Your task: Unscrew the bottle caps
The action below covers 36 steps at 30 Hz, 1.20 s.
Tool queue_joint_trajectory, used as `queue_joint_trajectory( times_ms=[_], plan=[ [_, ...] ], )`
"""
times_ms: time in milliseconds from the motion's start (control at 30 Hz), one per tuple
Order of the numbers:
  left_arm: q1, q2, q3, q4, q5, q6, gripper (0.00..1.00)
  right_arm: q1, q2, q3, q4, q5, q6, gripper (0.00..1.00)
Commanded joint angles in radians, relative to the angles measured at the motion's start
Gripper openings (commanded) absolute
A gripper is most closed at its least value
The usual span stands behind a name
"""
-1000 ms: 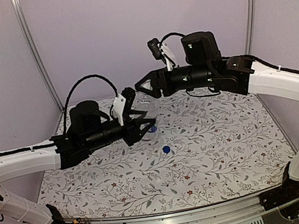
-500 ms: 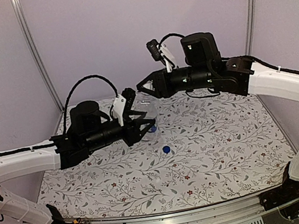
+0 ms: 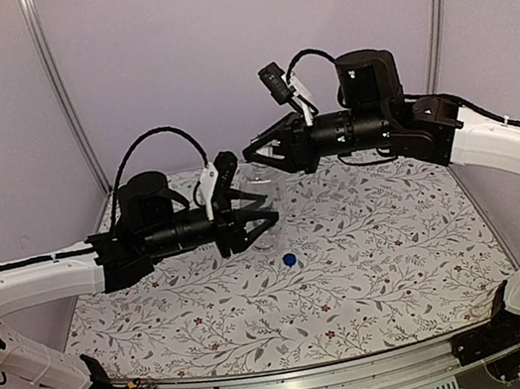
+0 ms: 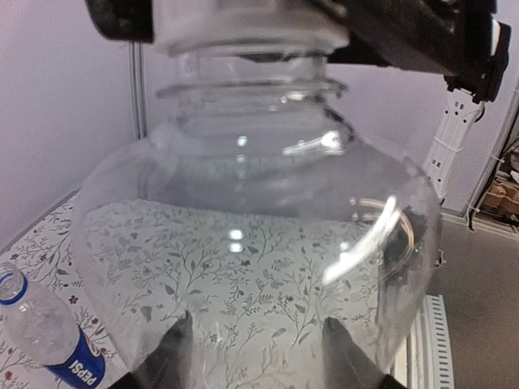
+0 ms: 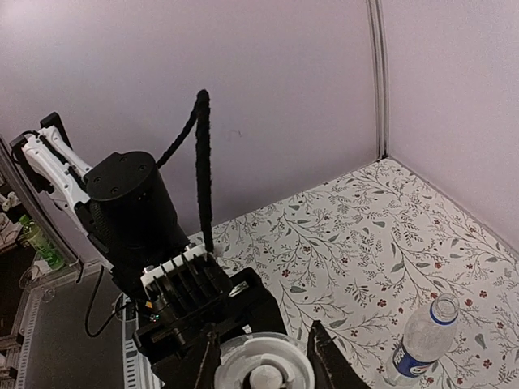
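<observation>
Bracing comes first: the left gripper (image 3: 263, 210) has its fingers (image 4: 174, 350) either side of the clear bottle (image 4: 251, 243), but whether they truly pinch it I cannot tell, and it must hold firm without crushing. At the neck, the right gripper (image 5: 263, 358) is clamped tight on the pale cap (image 5: 261, 374); turn squarely about the neck.

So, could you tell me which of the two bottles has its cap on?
The clear bottle, raised off the table: its white cap sits on the neck, in the right gripper. The Pepsi bottle on the table has an open neck.
</observation>
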Motion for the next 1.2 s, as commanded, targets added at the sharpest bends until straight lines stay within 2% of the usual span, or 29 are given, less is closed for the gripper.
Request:
queue_joint_trajectory(
  times_ms=[0, 167, 367, 600, 700, 833, 1000, 1167],
  plan=[
    [-0.009, 0.002, 0.025, 0.033, 0.227, -0.007, 0.51, -0.026, -0.029, 0.010, 0.017, -0.243, -0.159, 0.00],
    [-0.001, 0.008, 0.021, 0.065, 0.345, -0.021, 0.51, -0.045, -0.012, 0.030, -0.017, -0.426, -0.228, 0.00],
    [0.005, 0.014, 0.006, 0.128, 0.498, -0.051, 0.49, -0.080, 0.024, 0.061, -0.059, -0.555, -0.263, 0.09],
    [0.008, 0.020, 0.006, 0.137, 0.499, -0.061, 0.46, -0.111, 0.040, 0.075, -0.074, -0.584, -0.264, 0.21],
    [0.009, 0.018, 0.007, 0.124, 0.456, -0.053, 0.45, -0.115, 0.037, 0.078, -0.083, -0.535, -0.251, 0.35],
    [0.011, 0.017, 0.015, 0.082, 0.357, -0.034, 0.45, -0.116, 0.020, 0.075, -0.093, -0.438, -0.224, 0.65],
    [0.013, 0.014, 0.025, 0.038, 0.226, -0.017, 0.45, -0.116, -0.007, 0.075, -0.100, -0.351, -0.177, 0.85],
    [0.013, 0.013, 0.025, 0.017, 0.111, -0.017, 0.45, -0.116, -0.023, 0.076, -0.091, -0.304, -0.111, 0.95]
  ],
)
